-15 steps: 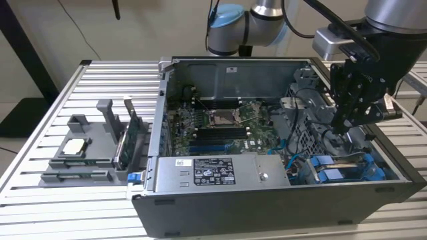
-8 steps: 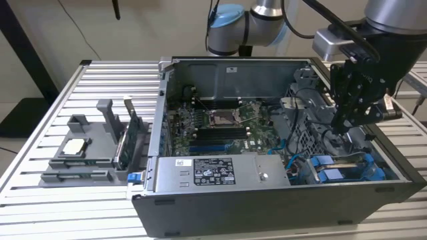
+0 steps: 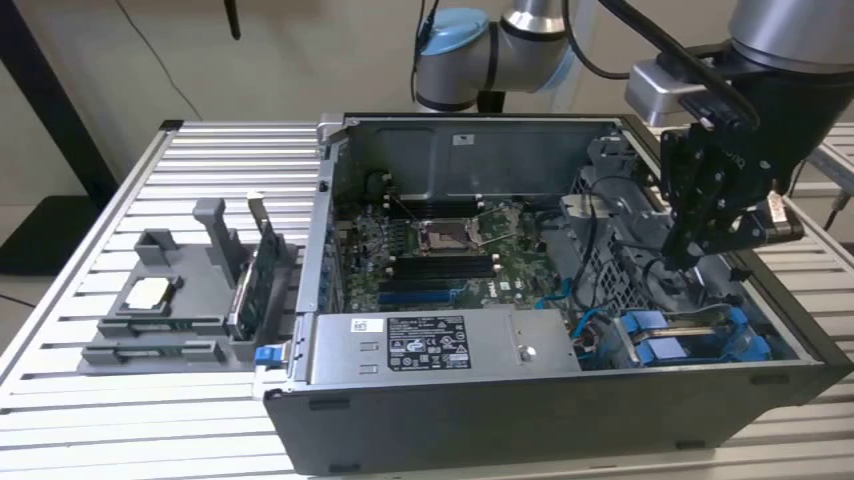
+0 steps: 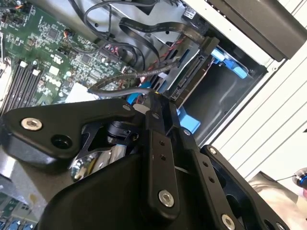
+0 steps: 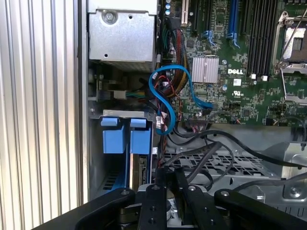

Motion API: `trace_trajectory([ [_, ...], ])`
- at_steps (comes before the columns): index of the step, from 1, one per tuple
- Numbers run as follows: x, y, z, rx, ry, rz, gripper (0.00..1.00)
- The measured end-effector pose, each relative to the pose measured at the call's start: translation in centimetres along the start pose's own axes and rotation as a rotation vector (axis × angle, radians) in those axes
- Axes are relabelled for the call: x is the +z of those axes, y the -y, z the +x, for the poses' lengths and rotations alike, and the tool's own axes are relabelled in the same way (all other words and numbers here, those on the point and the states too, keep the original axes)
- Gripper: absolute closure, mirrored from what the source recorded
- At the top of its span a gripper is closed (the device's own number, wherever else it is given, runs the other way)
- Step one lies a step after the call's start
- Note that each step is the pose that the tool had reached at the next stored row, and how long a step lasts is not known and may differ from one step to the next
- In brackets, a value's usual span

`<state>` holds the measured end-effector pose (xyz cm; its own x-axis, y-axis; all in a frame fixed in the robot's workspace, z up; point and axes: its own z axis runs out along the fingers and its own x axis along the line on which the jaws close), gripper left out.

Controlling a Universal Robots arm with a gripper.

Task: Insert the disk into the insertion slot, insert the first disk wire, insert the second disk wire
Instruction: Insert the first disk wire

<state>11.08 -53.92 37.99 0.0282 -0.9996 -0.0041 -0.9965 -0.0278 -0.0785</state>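
The disk (image 3: 681, 340) sits in the insertion slot (image 3: 787, 345) at the case's front corner, on the exterior view's right, with its bright blue carrier showing. In the second wrist view the disk (image 4: 192, 72) is seen edge-on between blue tabs. In the first wrist view the carrier's blue tabs (image 5: 127, 139) lie inside the grey metal slot (image 5: 96, 143). My black gripper (image 3: 683, 255) hangs inside the case just behind the disk. Its fingers (image 4: 153, 98) are pressed together on the end of a thin black disk wire (image 4: 115, 87), a short way from the disk's connector edge. The gripper (image 5: 165, 173) also shows above the disk's rear edge.
The open computer case stands on a slatted aluminium table (image 3: 134, 420). A grey labelled power-supply box (image 3: 441, 340) fills the case front. The motherboard (image 3: 427, 250) lies behind it. A blue cable (image 5: 163, 96) loops beside loose black cables. A grey parts fixture (image 3: 174, 300) stands at the exterior view's left.
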Motion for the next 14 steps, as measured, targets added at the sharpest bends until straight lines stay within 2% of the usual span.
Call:
trace_trajectory([
  [14,0.75,0.11,0.63,0.000,-0.0001,-0.0004,0.81],
])
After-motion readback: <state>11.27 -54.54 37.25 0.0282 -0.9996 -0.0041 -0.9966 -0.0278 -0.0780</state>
